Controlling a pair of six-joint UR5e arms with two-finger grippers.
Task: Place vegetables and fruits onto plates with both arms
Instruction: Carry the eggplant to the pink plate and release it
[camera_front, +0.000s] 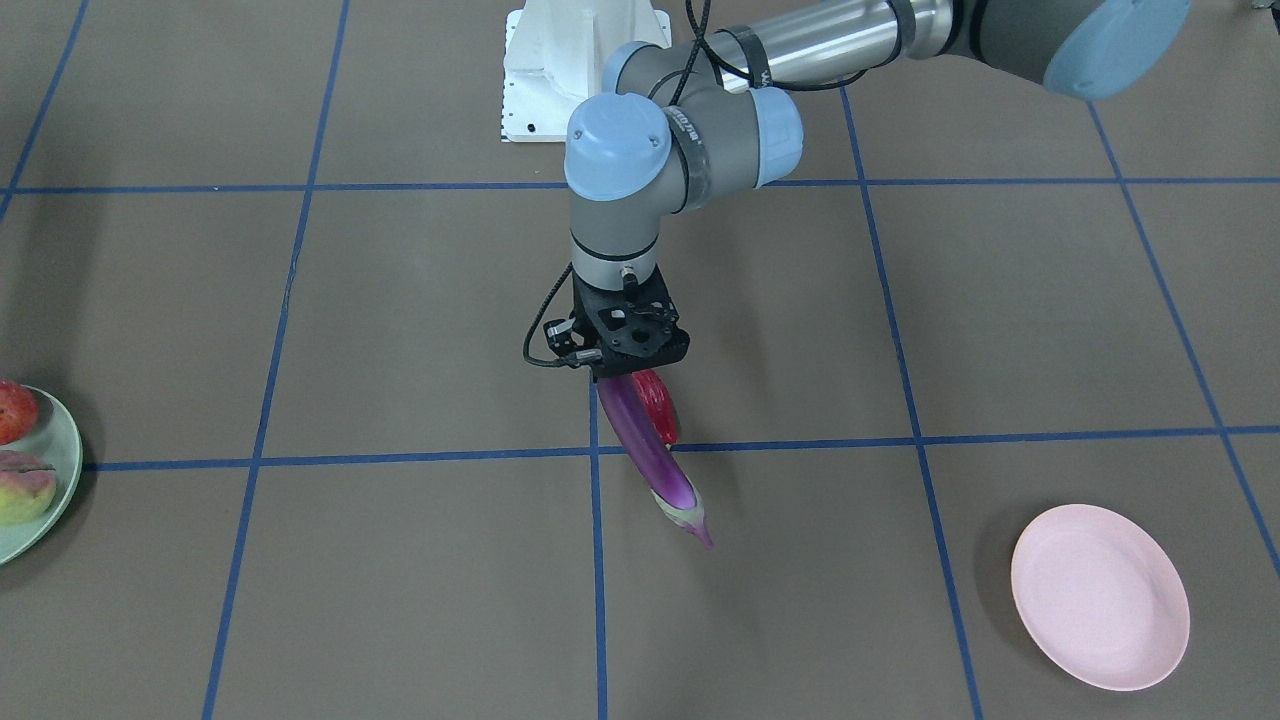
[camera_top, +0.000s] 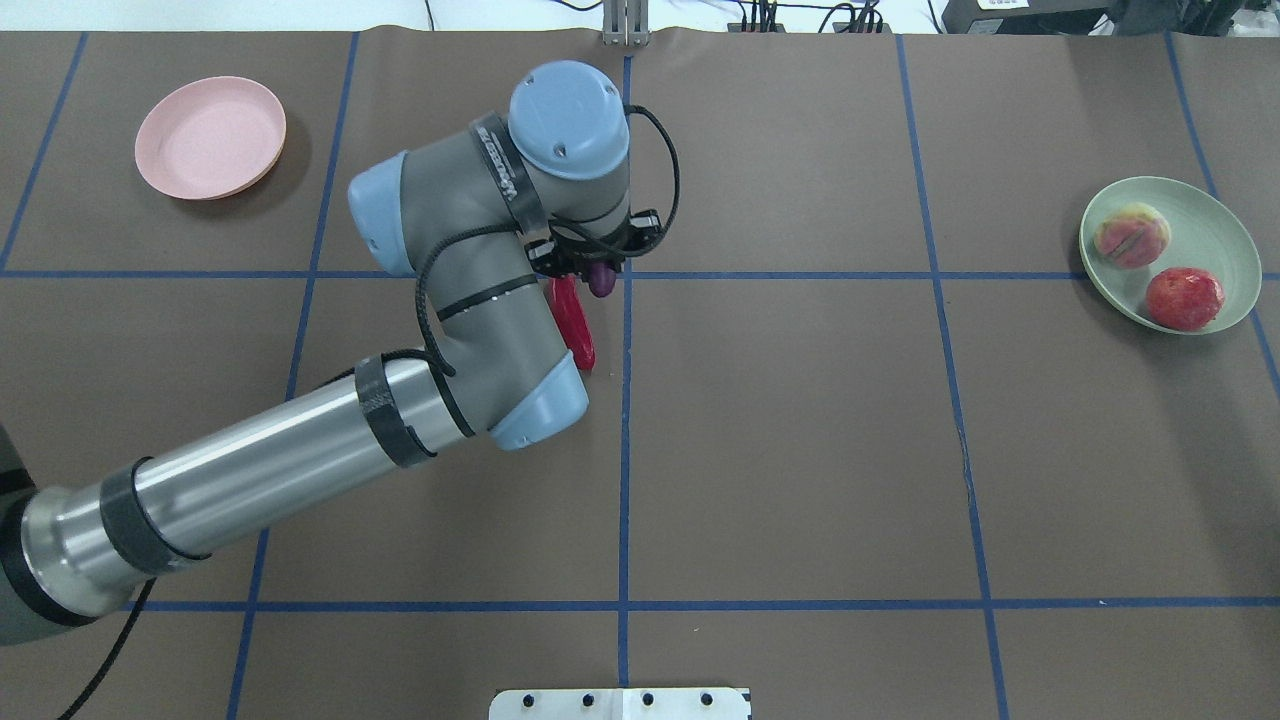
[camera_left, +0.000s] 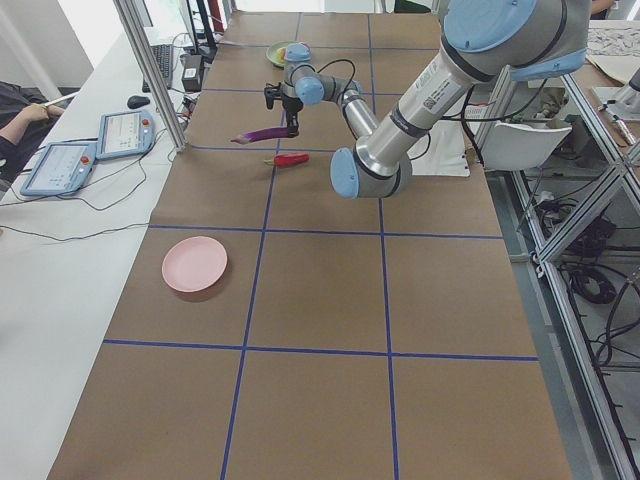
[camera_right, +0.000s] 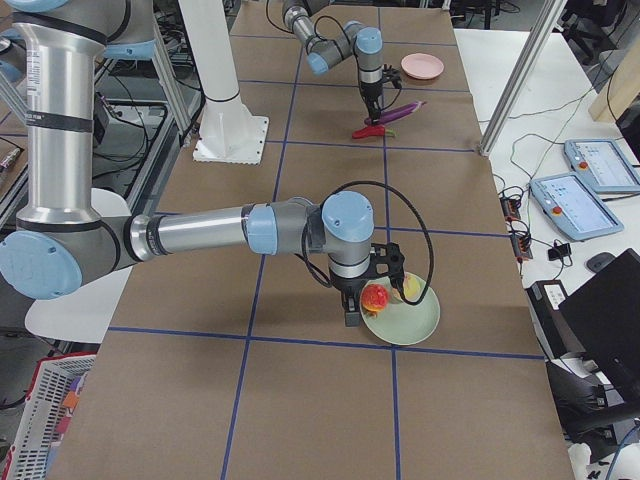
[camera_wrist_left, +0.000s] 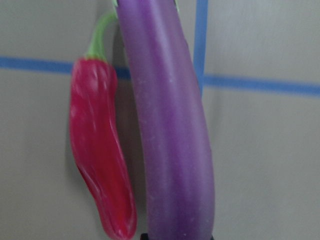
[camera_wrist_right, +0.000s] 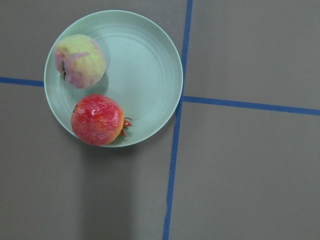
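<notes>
My left gripper (camera_front: 630, 372) is shut on the thick end of the purple eggplant (camera_front: 650, 450), which sticks out tilted with its cap end away from me; it fills the left wrist view (camera_wrist_left: 170, 125). The red chili pepper (camera_front: 660, 400) lies on the table right beside it (camera_wrist_left: 100, 150). The orange-red fruit (camera_wrist_right: 97, 119) and the peach (camera_wrist_right: 80, 61) sit on the mint green plate (camera_wrist_right: 140, 65). The pink plate (camera_top: 210, 137) is bare. My right gripper (camera_right: 352, 312) shows only in the exterior right view, beside the green plate; it is wide open.
The brown table has blue tape grid lines (camera_top: 625, 450). The white base pedestal (camera_front: 560, 60) stands behind the left gripper. The pink plate is at the far left corner, the green plate (camera_top: 1200, 220) at the far right.
</notes>
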